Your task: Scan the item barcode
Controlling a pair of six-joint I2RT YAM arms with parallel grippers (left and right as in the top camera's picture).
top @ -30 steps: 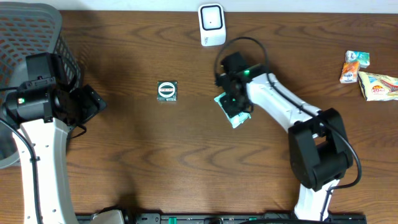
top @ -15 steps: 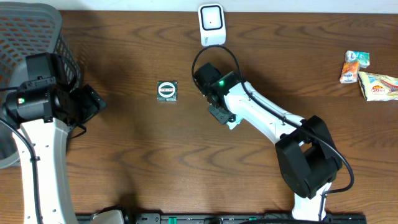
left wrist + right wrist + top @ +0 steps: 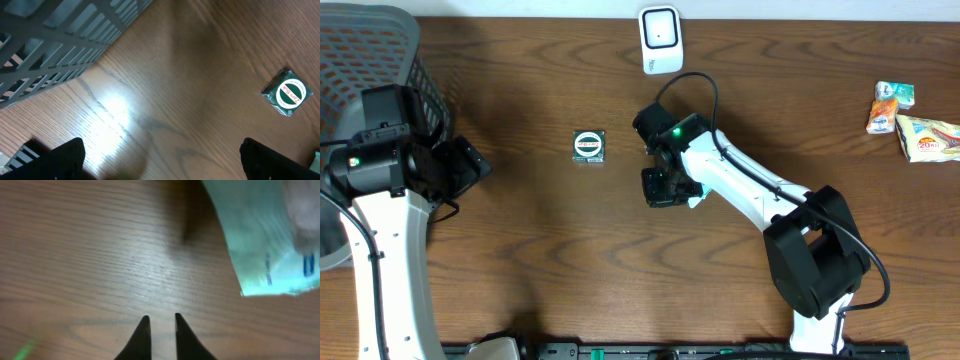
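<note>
Well in front of the scanner (image 3: 660, 40), the right gripper (image 3: 160, 321) is seen with its jaws barely parted and nothing between them. The teal packet (image 3: 260, 235) lies flat just beside it, ungripped. Far to the left of the scanner, the left gripper (image 3: 161, 147) is spread wide and empty. The packet is judged not yet presented: it must be gripped and its barcode turned toward the scanner.
</note>
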